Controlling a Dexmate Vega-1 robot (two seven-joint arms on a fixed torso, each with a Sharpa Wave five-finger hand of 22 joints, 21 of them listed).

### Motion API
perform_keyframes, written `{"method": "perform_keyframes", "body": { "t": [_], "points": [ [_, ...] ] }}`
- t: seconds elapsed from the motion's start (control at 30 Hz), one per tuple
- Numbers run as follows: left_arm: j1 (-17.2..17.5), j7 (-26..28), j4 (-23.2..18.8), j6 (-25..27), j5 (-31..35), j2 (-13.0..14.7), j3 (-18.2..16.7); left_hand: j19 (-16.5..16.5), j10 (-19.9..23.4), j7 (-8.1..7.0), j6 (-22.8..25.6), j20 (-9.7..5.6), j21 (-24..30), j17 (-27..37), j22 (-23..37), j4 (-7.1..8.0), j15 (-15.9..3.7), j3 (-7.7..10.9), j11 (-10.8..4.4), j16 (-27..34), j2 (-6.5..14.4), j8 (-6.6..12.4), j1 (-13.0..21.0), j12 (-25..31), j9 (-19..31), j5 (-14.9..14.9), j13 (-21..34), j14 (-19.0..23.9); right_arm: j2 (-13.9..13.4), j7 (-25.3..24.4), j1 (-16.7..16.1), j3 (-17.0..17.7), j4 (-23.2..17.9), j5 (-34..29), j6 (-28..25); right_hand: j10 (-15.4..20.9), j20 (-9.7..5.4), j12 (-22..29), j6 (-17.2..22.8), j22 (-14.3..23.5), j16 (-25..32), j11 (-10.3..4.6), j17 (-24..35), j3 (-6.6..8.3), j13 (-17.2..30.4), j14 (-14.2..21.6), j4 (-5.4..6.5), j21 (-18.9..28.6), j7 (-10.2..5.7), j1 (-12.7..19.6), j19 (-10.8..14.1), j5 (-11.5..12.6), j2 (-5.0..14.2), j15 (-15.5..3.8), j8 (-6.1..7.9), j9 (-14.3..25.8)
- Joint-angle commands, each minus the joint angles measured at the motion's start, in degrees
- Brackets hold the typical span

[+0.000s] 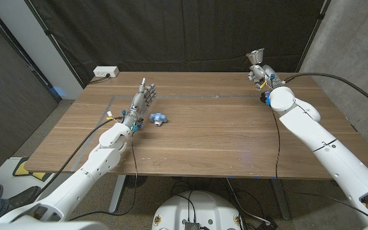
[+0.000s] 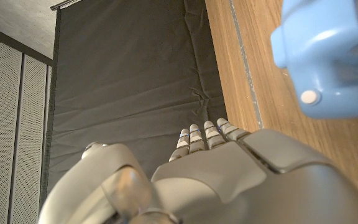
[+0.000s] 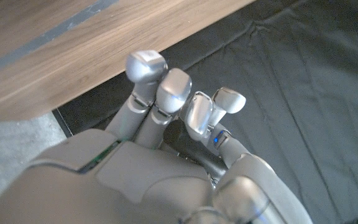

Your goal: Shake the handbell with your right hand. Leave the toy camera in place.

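L hand point(image 1: 144, 101) at table's left-centre, fingers straight forward and apart, holding nothing. Toy camera point(image 1: 158, 118), blue, sits just to its right on the wooden table point(image 1: 222, 137), not touched; leave it be. Far right: R hand point(image 1: 260, 74) is lifted over the far-right corner w/ fingers curled tight round the handbell point(image 1: 256, 57), whose metal cup pokes out above the fist. Step looks like the shake itself, bell already up. Next prob calls for short wrist flicks, grip kept firm so the handle doesn't slip.
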Motion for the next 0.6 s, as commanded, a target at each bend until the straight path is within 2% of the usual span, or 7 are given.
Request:
{"method": "perform_keyframes", "body": {
  "t": [0.03, 0.2, 0.3, 0.47, 0.5, 0.53, 0.6],
  "points": [
    [-0.51, 0.20, -0.84, 0.99, 0.45, 0.49, 0.50, -0.34, 0.22, 0.21, 0.30, 0.03, 0.19, 0.22, 0.31, 0.01, 0.13, -0.62, 0.04, 0.16, 0.24, -0.05, -0.03, 0.10, 0.28, -0.10, 0.34, -0.14, 7.92, -5.19, -4.09, 10.38, 3.80, 28.56, 9.68, 0.35, -0.02, 4.78, -0.47, 0.95, 0.36, 0.10, -0.33, 0.82, 0.16, 0.12, 0.07, 0.33, 0.05, -0.57, 0.11, -0.15, 0.99, 0.02, 0.73, 0.48],
    [-0.85, 0.02, -0.74, 1.22, 0.50, 0.48, 0.69, -0.40, 0.17, 0.21, 0.25, 0.11, 0.18, 0.22, 0.31, 0.01, 0.12, -0.65, 0.05, 0.13, 0.27, -0.08, 0.00, 0.08, 0.28, -0.11, 0.34, -0.20, 10.02, -2.74, -4.38, 12.91, 6.94, 41.40, 12.23, 0.23, -0.03, 4.75, -0.67, 3.27, 0.64, 0.08, -0.85, 1.38, 0.15, 0.23, 0.06, 1.17, -0.06, -0.41, 0.27, -0.19, 1.17, 0.01, 0.53, -0.58],
    [-0.95, 0.05, -0.70, 1.35, 0.53, 0.47, 0.75, -0.39, 0.20, 0.20, 0.24, 0.11, 0.19, 0.22, 0.32, 0.01, 0.17, -0.68, 0.00, 0.15, 0.29, -0.09, 0.01, 0.09, 0.28, -0.11, 0.34, -0.17, 9.36, -3.04, -4.35, 12.60, 7.98, 45.08, 13.07, 0.20, -0.04, 4.74, -0.86, 3.88, 0.96, 0.09, -1.01, 1.59, 0.16, 0.26, 0.05, 1.06, -0.01, -0.33, 0.10, -0.25, 1.24, 0.00, 0.86, -0.48],
    [-1.27, 0.14, -0.60, 1.81, 0.60, 0.41, 0.96, -0.41, 0.19, 0.22, 0.28, 0.20, 0.19, 0.22, 0.32, 0.01, 0.16, -0.72, 0.05, 0.15, 0.32, -0.07, 0.03, 0.09, 0.28, -0.12, 0.34, -0.17, 6.25, -7.41, -4.08, 9.69, 7.78, 43.72, 14.41, 0.08, -0.05, 4.74, -1.00, 4.12, 1.20, 0.08, -1.34, 1.72, 0.16, 0.14, 0.04, 0.63, -0.09, -0.21, -0.02, -0.31, 1.32, 0.00, 1.58, 0.01],
    [-1.33, 0.13, -0.60, 1.91, 0.66, 0.43, 1.03, -0.41, 0.21, 0.18, 0.28, 0.22, 0.19, 0.22, 0.32, 0.01, 0.17, -0.73, -0.05, 0.16, 0.33, -0.07, 0.04, 0.09, 0.28, -0.12, 0.34, -0.14, 5.40, -9.29, -3.96, 8.65, 7.35, 41.98, 14.62, 0.06, -0.04, 4.73, -0.93, 4.70, 1.30, 0.08, -1.47, 1.85, 0.15, 0.13, 0.10, 0.84, 0.00, -0.18, 0.08, -0.30, 1.38, 0.00, 1.39, -0.65],
    [-1.36, 0.19, -0.63, 1.98, 0.78, 0.49, 1.08, -0.42, 0.20, 0.19, 0.31, 0.24, 0.19, 0.22, 0.32, 0.02, 0.18, -0.73, -0.12, 0.16, 0.34, -0.06, 0.05, 0.09, 0.28, -0.12, 0.34, -0.15, 4.54, -11.44, -3.77, 7.47, 6.90, 39.78, 14.78, 0.07, -0.05, 4.73, -1.08, 4.48, 1.61, 0.07, -1.24, 1.80, 0.15, 0.28, 0.07, 0.59, 0.09, -0.18, 0.01, -0.33, 1.31, 0.00, 2.13, 0.47],
    [-1.47, 0.39, -0.70, 2.16, 1.00, 0.55, 1.19, -0.43, 0.21, 0.23, 0.33, 0.26, 0.19, 0.22, 0.32, 0.02, 0.15, -0.75, -0.03, 0.16, 0.35, -0.06, 0.06, 0.09, 0.28, -0.12, 0.34, -0.15, 2.25, -16.85, -2.90, 4.12, 5.91, 32.97, 14.26, 0.06, -0.05, 4.74, -1.01, 4.67, 1.53, 0.07, -1.54, 1.79, 0.15, 0.12, 0.05, 0.62, -0.07, -0.14, 0.22, -0.34, 1.31, 0.01, 1.78, -0.41]
  ]
}}
